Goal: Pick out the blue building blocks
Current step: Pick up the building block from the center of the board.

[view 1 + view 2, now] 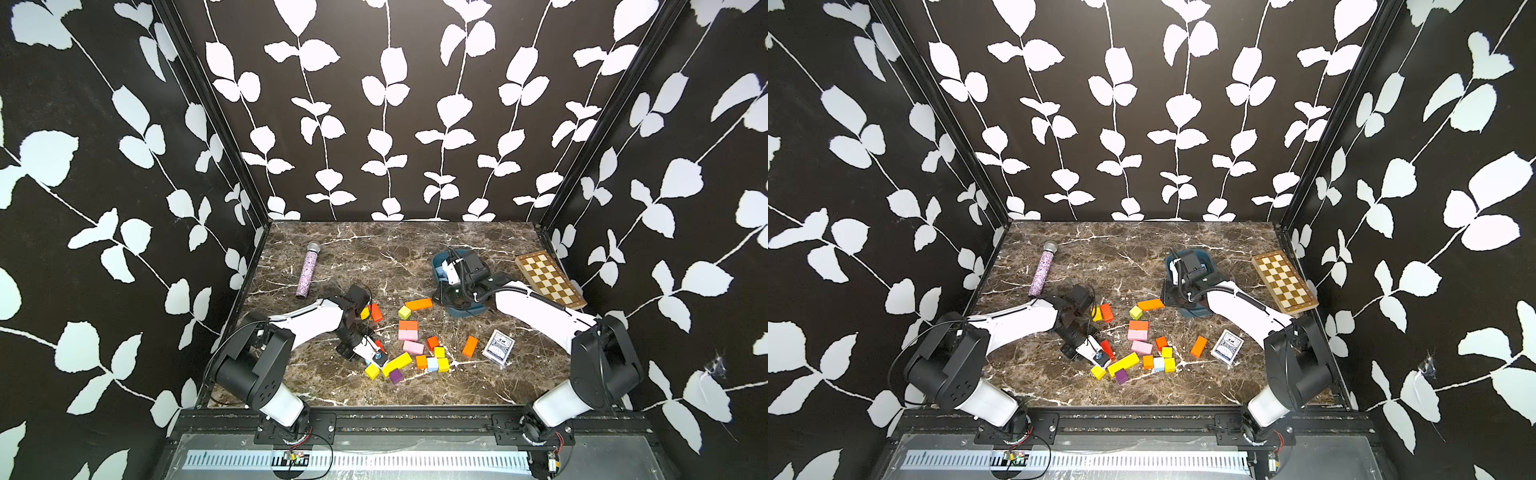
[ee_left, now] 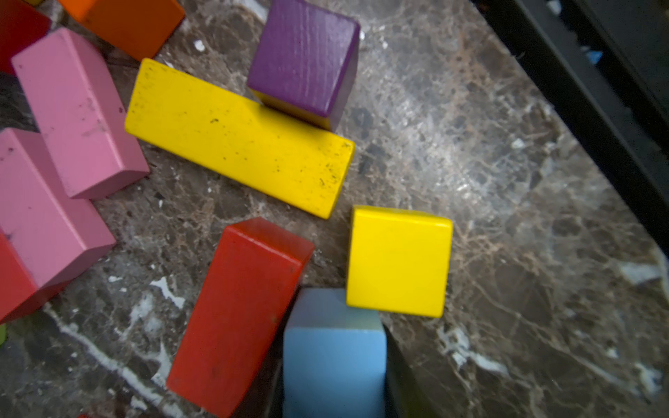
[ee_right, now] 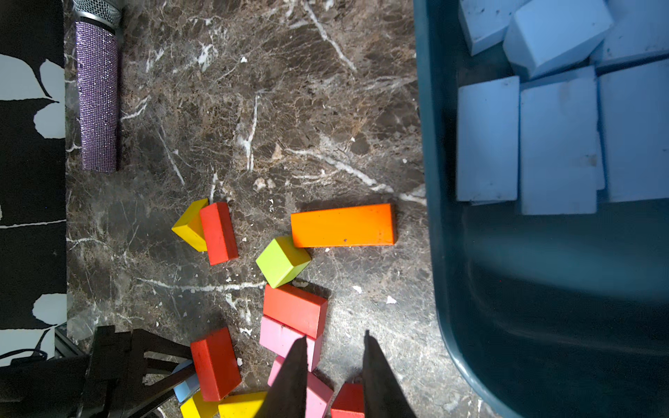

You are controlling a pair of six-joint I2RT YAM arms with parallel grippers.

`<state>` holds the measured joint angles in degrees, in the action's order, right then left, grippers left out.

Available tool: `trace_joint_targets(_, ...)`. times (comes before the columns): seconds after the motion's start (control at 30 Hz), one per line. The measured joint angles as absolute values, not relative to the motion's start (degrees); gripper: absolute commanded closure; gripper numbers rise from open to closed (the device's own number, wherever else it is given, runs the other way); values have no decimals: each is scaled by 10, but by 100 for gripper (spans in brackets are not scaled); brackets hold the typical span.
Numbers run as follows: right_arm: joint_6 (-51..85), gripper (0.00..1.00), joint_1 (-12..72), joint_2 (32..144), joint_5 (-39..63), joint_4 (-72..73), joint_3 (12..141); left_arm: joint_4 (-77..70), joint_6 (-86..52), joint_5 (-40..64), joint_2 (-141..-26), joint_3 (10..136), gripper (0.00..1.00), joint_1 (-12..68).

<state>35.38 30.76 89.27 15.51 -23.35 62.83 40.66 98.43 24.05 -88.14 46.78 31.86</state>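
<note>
Clamping sky-blue block (image 2: 333, 358) in left gripper (image 1: 376, 358) near table's (image 1: 374, 249) front edge; likely light, rigid; grip flat faces; right gripper (image 3: 336, 340) barely parted, empty.

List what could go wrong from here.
1. The left gripper is shut on a blue block with a red block and yellow cube close against it; lifting may drag or tip them.
2. Another blue cube sits packed among other cubes: little finger room.
3. The right arm hangs over the tray and may block the drop.
</note>
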Motion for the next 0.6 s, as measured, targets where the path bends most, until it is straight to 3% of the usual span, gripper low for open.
trace_joint_targets(0.6, 352, 67, 308, 892, 203, -213, 675, 351, 775, 307, -822, 524, 80, 294)
